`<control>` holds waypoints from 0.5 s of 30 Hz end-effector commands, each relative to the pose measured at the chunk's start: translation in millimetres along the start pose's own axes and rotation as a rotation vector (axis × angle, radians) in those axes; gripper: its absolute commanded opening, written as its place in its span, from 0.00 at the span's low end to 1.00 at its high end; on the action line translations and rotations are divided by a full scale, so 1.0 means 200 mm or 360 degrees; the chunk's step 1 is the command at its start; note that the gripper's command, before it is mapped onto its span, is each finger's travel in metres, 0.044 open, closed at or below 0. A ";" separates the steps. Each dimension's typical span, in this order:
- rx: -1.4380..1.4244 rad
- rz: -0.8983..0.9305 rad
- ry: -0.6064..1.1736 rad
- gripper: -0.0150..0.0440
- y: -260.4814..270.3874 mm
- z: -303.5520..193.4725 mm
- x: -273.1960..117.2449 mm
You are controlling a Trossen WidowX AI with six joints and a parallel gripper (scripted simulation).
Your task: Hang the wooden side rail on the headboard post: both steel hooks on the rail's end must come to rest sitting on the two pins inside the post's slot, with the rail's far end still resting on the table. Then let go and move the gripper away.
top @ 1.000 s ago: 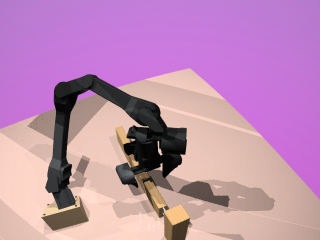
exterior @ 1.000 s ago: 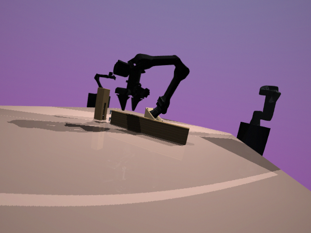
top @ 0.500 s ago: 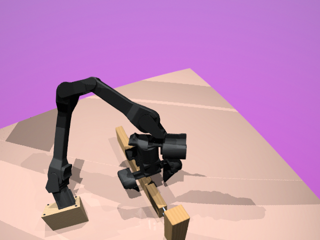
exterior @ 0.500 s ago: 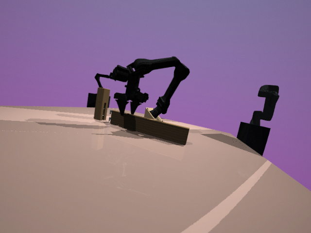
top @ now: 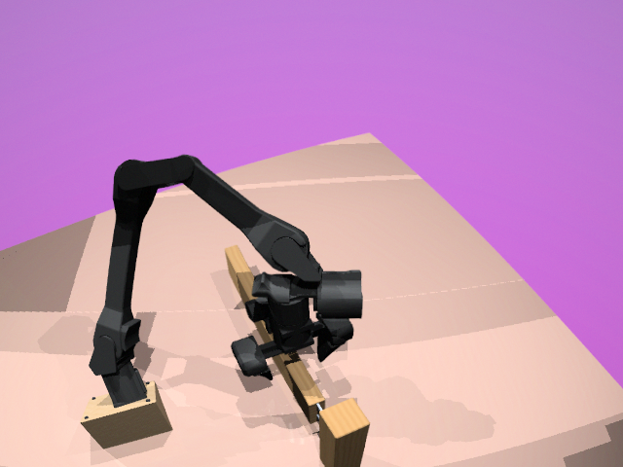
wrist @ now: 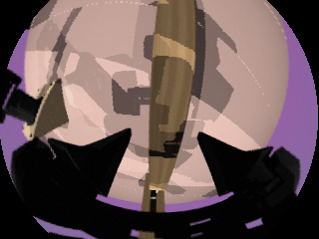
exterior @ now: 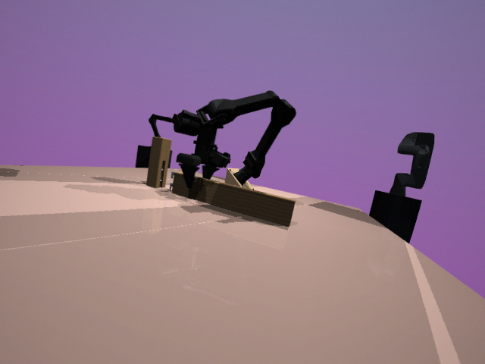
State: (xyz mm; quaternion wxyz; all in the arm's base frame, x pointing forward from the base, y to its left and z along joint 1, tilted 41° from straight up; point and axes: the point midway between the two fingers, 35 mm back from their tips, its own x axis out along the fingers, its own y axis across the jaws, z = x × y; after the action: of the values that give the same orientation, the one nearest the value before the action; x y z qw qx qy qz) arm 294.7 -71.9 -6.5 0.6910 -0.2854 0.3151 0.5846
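The wooden side rail (top: 302, 380) (exterior: 250, 203) (wrist: 171, 80) stands on its narrow edge on the table. The steel hooks (top: 318, 408) (exterior: 171, 186) on its near end point at the headboard post (top: 345, 422) (exterior: 155, 160) (wrist: 146, 201). In the exterior view a small gap shows between hooks and post. The post stands upright, and its dark slot (exterior: 163, 173) faces the rail; the pins cannot be made out. My gripper (top: 295, 368) (exterior: 198, 188) (wrist: 165, 133) is wide open and points down, one finger on each side of the rail, nearer its hook end. The near finger overlaps the rail's side face in the exterior view.
The arm's wooden base block (top: 128, 422) (wrist: 52, 112) is beside the rail. In the exterior view a black device on a dark block (exterior: 395, 213) stands at the right, and another dark block (exterior: 142, 155) is behind the post. Shadows cross the table (top: 453, 362).
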 end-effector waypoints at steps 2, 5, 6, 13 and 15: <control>0.0012 0.0010 -0.0014 1.00 0.02 0.01 0.06; 0.0012 0.0010 -0.0015 1.00 0.02 0.01 0.08; 0.0012 0.0010 -0.0015 1.00 0.02 0.01 0.09; 0.0012 0.0010 -0.0015 0.96 0.02 0.01 0.09; 0.0012 0.0010 -0.0015 0.87 0.02 0.01 0.09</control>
State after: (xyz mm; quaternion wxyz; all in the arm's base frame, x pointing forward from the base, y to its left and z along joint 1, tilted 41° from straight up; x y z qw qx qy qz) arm 294.7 -60.1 -18.3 0.6904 -0.2840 0.3145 0.5863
